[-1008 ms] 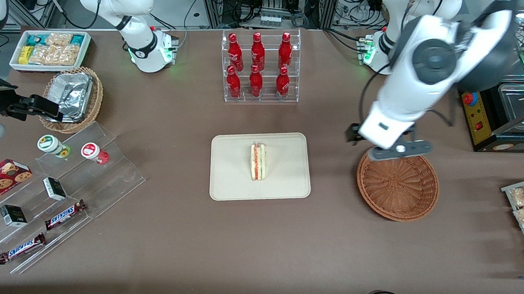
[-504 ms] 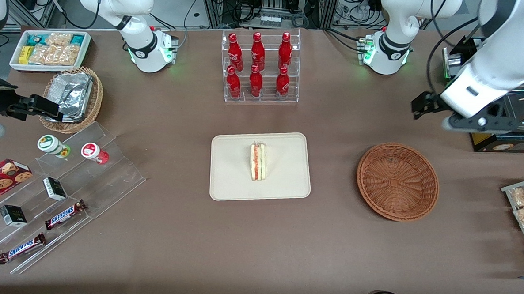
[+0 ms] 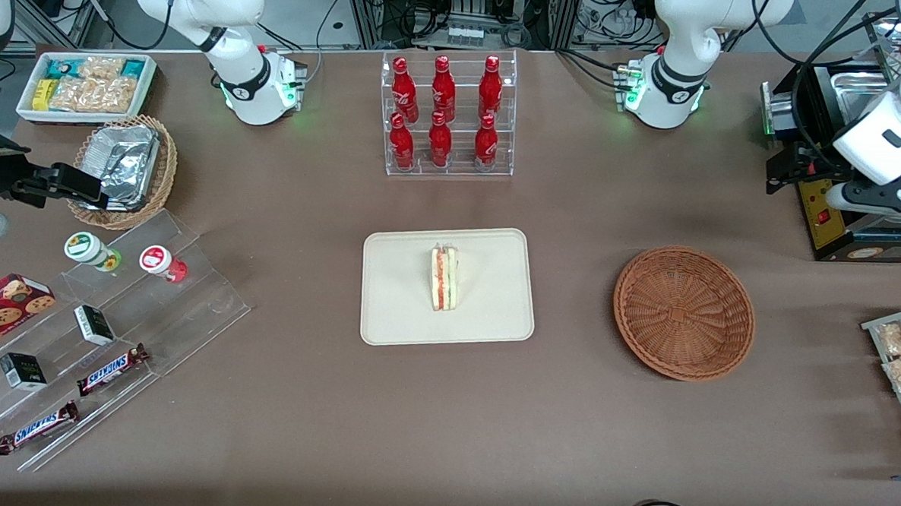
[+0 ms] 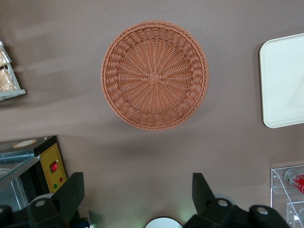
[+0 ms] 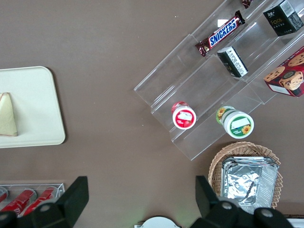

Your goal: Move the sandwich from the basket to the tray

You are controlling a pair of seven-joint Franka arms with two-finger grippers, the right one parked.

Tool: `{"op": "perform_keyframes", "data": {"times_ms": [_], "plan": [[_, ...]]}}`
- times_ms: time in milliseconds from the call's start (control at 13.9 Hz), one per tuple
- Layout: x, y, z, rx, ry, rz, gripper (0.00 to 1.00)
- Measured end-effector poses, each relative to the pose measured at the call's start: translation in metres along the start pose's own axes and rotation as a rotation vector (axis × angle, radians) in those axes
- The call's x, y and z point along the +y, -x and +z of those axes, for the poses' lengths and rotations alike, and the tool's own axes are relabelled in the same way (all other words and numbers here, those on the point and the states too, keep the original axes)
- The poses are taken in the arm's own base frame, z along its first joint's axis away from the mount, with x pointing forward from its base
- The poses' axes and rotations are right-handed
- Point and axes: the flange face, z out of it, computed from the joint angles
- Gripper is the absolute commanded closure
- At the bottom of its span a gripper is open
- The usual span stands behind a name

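Looking from the front edge of the worktop, we meet the tray (image 3: 486, 315) first, near the worktop's middle, with the sandwich (image 3: 444, 278) resting on it near its centre, the red and green filling edge facing up. Level with the tray, well apart toward the working arm's end, we see the basket (image 3: 683, 313) lying with nothing in it. Farther from the front camera than the basket, close to that end's edge, our gripper (image 4: 137, 197) hangs high above the worktop, fingers (image 4: 71, 194) spread wide and holding nothing. At the farthest edge a clear rack of red bottles (image 3: 445, 116) stands.
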Motion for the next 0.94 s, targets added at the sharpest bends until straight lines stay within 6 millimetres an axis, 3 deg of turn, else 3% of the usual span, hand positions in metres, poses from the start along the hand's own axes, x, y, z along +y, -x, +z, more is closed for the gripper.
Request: {"op": "perform_keyframes", "data": {"times_ms": [288,504,936], "plan": [[0.02,-0.027,-0.017,0.046,0.005,0.036,0.0],[0.021,-0.04,-0.022,0.061,0.006,0.022,0.0],[0.016,-0.044,-0.025,0.067,0.006,-0.01,0.0]]}}
